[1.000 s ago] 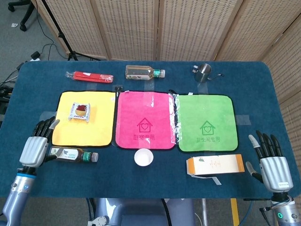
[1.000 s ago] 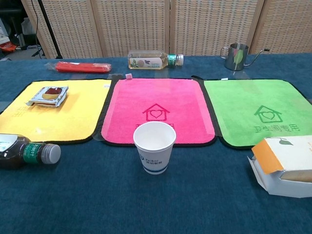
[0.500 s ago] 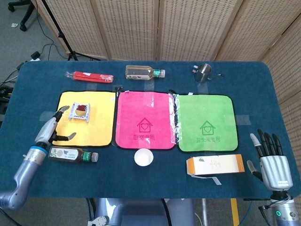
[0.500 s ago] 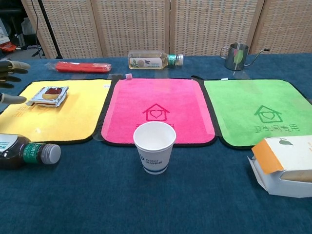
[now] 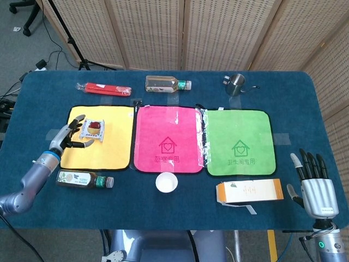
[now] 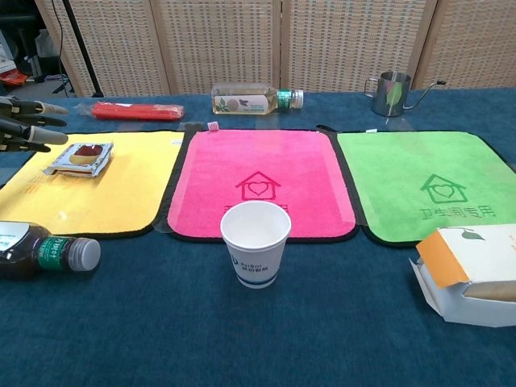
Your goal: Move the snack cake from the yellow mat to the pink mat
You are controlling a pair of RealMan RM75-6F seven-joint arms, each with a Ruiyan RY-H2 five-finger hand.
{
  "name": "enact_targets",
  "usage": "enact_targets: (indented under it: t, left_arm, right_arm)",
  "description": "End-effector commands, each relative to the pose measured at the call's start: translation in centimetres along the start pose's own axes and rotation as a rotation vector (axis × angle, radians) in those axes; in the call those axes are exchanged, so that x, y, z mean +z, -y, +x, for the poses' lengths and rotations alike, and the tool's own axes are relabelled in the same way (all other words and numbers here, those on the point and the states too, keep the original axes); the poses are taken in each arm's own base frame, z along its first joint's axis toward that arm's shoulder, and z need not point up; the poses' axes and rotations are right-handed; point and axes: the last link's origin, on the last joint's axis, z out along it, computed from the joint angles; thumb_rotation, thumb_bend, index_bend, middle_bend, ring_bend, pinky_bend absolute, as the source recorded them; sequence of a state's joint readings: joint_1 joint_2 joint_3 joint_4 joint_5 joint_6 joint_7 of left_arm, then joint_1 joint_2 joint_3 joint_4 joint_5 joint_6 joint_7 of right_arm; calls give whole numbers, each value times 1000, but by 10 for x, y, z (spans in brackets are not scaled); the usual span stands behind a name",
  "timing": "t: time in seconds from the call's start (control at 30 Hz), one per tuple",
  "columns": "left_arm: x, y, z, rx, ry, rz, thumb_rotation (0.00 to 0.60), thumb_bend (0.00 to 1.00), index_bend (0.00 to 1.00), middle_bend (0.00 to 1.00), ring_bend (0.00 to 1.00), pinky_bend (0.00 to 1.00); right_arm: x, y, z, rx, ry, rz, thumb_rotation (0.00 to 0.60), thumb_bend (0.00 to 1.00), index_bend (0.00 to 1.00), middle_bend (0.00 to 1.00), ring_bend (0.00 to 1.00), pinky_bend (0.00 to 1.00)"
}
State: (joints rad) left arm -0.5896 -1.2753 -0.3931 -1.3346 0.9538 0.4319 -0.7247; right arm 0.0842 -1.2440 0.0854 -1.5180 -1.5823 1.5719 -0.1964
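The snack cake (image 5: pixel 92 129) (image 6: pixel 80 157), a white printed wrapper showing a cake with a red top, lies on the far part of the yellow mat (image 5: pixel 112 144) (image 6: pixel 113 193). My left hand (image 5: pixel 70 136) (image 6: pixel 26 125) hovers open just left of the cake, fingers spread toward it and apart from it. The pink mat (image 5: pixel 168 139) (image 6: pixel 258 181) lies bare in the middle. At the front right my right hand (image 5: pixel 313 183) stays open, fingers pointing up, holding nothing.
A dark bottle (image 5: pixel 84 179) (image 6: pixel 40 250) lies in front of the yellow mat. A paper cup (image 5: pixel 167 182) (image 6: pixel 255 243) stands before the pink mat, a carton (image 5: pixel 249 192) (image 6: pixel 472 274) before the green mat (image 5: pixel 238 143). At the back: red packet (image 5: pixel 103 88), clear bottle (image 5: pixel 166 84), steel jug (image 5: pixel 235 84).
My left hand has moved away from the front edge, forward over the yellow mat's left edge, ending beside the snack cake. The right hand has barely moved.
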Motion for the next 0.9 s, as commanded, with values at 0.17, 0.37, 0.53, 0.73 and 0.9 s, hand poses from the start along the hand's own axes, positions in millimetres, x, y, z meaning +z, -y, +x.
enact_targets:
  t: [0.17, 0.37, 0.53, 0.73, 0.9]
  left_arm:
    - [2, -4, 18, -25, -19, 33, 600, 269, 0, 0, 0, 0]
    - [2, -3, 25, -26, -41, 44, 600, 271, 0, 0, 0, 0]
    - [2, 1, 31, -22, -54, 64, 600, 273, 0, 0, 0, 0]
    - [6, 10, 32, -37, -55, 99, 600, 275, 0, 0, 0, 0]
    - [9, 13, 31, -38, -53, 112, 600, 275, 0, 0, 0, 0]
  right_arm:
    - [2, 0, -2, -6, 7, -4, 600, 337, 0, 0, 0, 0]
    - [2, 0, -3, -7, 8, -6, 600, 337, 0, 0, 0, 0]
    - [2, 0, -2, -7, 8, -5, 600, 337, 0, 0, 0, 0]
    - [1, 0, -3, -7, 8, -4, 600, 337, 0, 0, 0, 0]
    - [2, 0, -3, -8, 7, -5, 600, 337, 0, 0, 0, 0]
